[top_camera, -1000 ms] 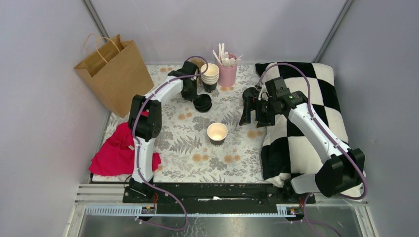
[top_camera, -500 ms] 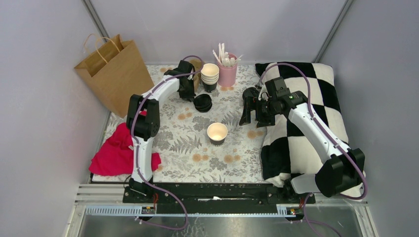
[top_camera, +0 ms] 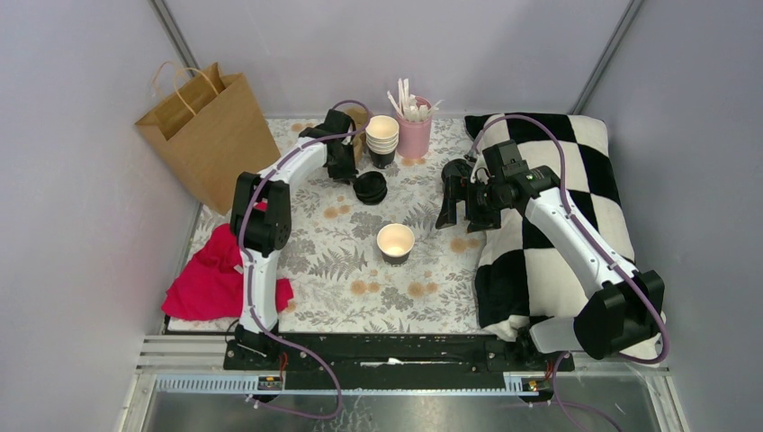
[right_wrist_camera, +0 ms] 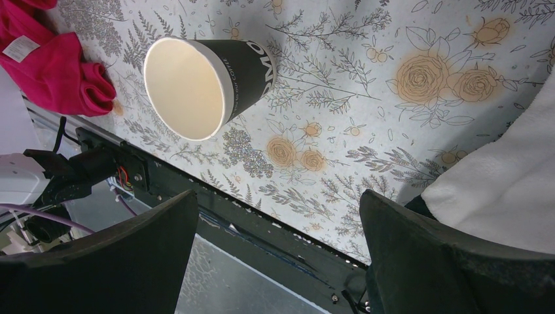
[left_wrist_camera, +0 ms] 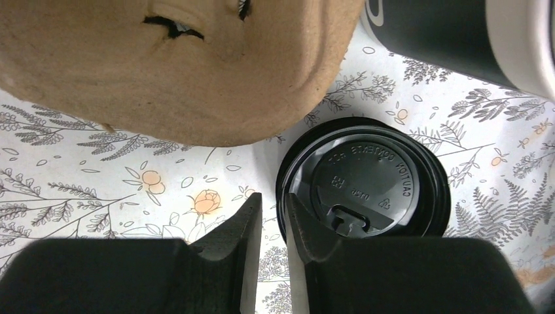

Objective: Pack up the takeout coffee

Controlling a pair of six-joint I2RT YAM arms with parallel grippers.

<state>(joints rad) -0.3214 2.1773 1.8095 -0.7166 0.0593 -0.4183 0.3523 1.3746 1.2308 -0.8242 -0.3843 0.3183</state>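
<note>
At mid-table, takeout cup (top_camera: 395, 243) stands upright, lidless, apart from lid stack (left_wrist_camera: 366, 180). Low at stack's edge, left gripper (left_wrist_camera: 273, 204) has jaws barely parted, nothing between; right gripper (right_wrist_camera: 278, 206) spread wide, empty, near cup. Risk: finger at rim could shove stack or lift several lids together. Brown pulp carrier (left_wrist_camera: 177, 65) and nested cups (left_wrist_camera: 458, 33) crowd approach; paper bag (top_camera: 211, 135) stands upright, far left.

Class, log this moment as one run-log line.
left pincer: slightly parted, empty, at lid stack edge | right pincer: wide open, empty | cup: upright, lidless, untouched
</note>
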